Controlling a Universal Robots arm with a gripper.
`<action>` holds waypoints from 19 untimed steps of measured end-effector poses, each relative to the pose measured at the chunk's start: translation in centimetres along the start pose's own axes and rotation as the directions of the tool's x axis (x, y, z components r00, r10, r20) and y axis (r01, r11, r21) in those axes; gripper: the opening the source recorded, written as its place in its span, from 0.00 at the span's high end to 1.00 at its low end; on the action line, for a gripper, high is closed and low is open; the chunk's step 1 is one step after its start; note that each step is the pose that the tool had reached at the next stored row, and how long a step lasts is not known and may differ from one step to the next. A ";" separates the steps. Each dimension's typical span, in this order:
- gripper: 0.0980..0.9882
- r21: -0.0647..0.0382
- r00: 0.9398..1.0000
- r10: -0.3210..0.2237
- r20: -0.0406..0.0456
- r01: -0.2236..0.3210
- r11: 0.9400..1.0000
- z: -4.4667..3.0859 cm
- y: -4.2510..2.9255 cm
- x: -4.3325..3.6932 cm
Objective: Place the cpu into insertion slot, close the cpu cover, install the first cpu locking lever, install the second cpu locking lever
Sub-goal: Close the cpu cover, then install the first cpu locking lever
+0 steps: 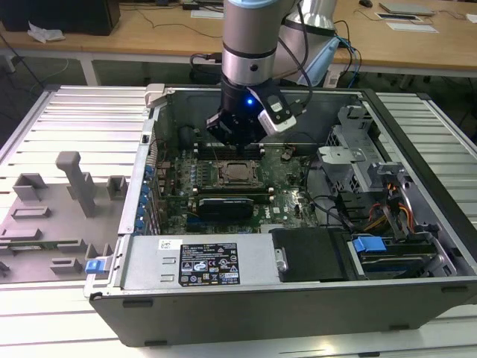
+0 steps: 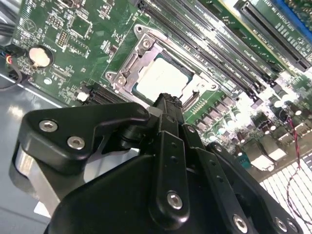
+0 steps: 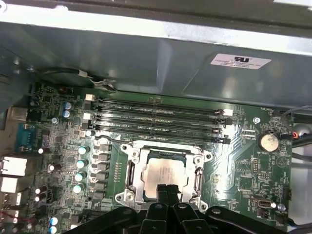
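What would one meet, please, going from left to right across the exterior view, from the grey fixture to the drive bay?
Low grey block → blue tab at the case corner → cpu on the board → black box → blue clip.

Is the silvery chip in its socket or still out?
In: the cpu lies flat inside the insertion slot, whose metal rim frames it on all sides.

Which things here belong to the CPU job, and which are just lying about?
Job: silvery-tan square cpu chip; silvery metal cover frame around it; black pincer.
Lying about: long black memory slots; round silver coin battery; grey plastic fixture tray.
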State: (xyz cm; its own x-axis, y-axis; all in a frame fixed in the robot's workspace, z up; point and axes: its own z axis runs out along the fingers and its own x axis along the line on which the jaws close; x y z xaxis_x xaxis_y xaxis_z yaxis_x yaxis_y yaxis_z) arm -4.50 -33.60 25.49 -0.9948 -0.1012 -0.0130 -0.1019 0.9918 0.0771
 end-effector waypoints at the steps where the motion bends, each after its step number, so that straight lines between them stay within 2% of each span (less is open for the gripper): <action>1: 0.99 0.003 1.000 0.000 0.000 0.000 1.000 -0.06 0.01 0.00; 19: 0.99 0.006 1.000 0.000 -0.001 0.000 1.000 -0.09 0.01 -0.01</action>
State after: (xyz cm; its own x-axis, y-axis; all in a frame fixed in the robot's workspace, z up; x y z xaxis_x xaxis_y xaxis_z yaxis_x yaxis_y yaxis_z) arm -4.49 -33.60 25.58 -0.9948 -0.1010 -0.0123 -0.1016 0.9923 0.0708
